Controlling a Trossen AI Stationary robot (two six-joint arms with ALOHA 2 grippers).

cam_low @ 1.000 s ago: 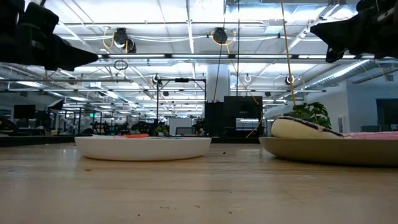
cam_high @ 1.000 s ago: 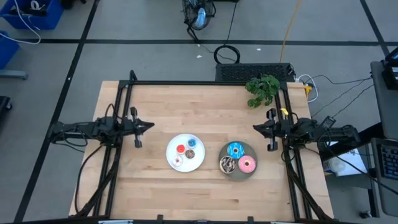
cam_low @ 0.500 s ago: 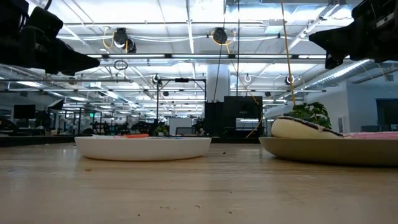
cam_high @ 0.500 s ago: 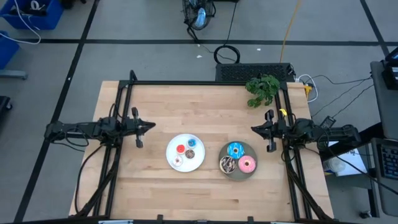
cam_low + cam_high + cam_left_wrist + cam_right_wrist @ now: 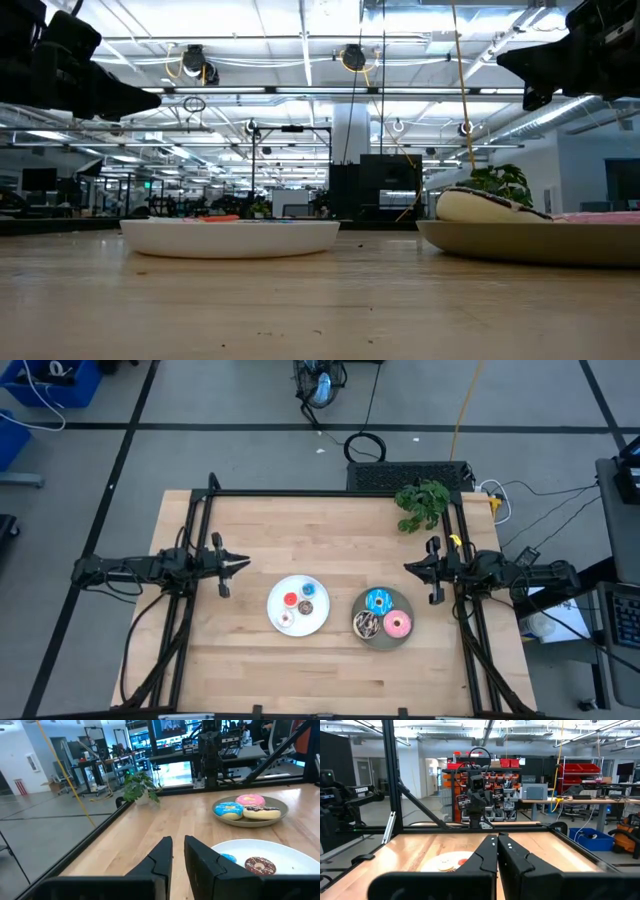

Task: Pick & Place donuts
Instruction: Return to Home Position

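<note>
Several tiny donuts lie on a white plate at mid table: red, blue, brown and white. To its right, a grey plate carries a blue donut, a pink one and a dark sprinkled one. My left gripper hovers level at the table's left side, left of the white plate; its fingers stand slightly open with nothing between them. My right gripper hovers at the right side, above and beyond the grey plate, shut and empty.
A black frame runs along the table's far edge and both sides. A small green plant stands at the far right corner. Bare wood lies along the table's near edge and in its far half.
</note>
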